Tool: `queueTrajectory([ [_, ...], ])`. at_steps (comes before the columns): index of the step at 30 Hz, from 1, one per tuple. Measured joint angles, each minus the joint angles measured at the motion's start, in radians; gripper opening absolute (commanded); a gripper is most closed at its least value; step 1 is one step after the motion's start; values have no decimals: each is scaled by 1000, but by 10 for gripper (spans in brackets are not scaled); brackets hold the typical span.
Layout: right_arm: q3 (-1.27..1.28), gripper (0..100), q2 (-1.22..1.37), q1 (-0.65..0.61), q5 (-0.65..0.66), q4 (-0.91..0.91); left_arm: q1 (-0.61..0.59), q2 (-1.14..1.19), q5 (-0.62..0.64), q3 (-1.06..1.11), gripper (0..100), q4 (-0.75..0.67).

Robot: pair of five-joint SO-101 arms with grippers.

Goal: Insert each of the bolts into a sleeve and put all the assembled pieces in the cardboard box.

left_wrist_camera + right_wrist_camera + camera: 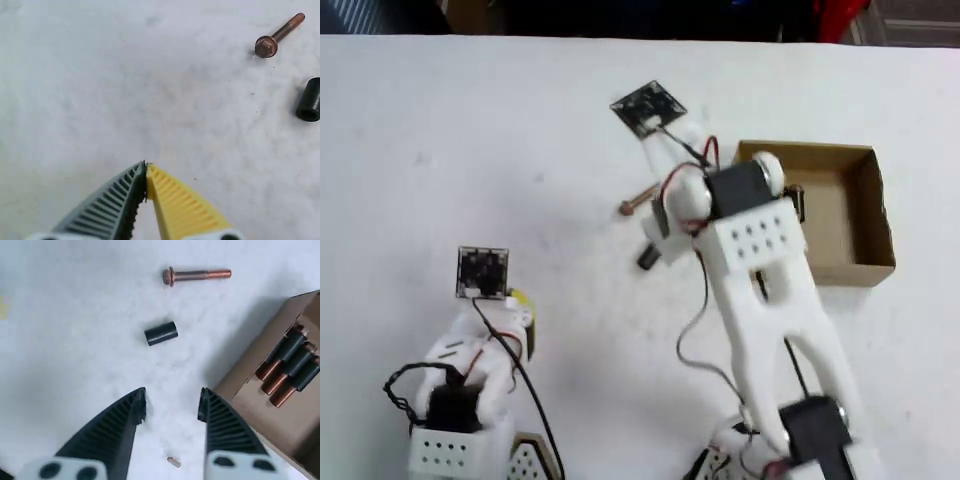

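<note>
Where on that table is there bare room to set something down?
The wide bare table beyond the left gripper, away from the bolt. It's crowded around the right gripper: bolt, sleeve and cardboard box sit close together.

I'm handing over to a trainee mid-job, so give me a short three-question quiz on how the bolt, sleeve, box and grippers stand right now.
1. True or false: the loose bolt already sits inside the black sleeve.
2. How many assembled pieces can be seen in the cardboard box in the right wrist view? A one, B three, C five.
3. Fill in: the right gripper is ___, the left gripper is ___.
Key: 1 false, they lie apart; 2 B; 3 open, shut.
</note>
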Motion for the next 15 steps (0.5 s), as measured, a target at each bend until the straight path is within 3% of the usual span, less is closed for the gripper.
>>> queueTrajectory([
  [9, 221, 149, -390, -12, 0, -2, 0, 0, 0, 0, 24, 0],
  [15, 520, 149, -509, -14, -14, -195, 0, 0, 0, 0, 24, 0],
])
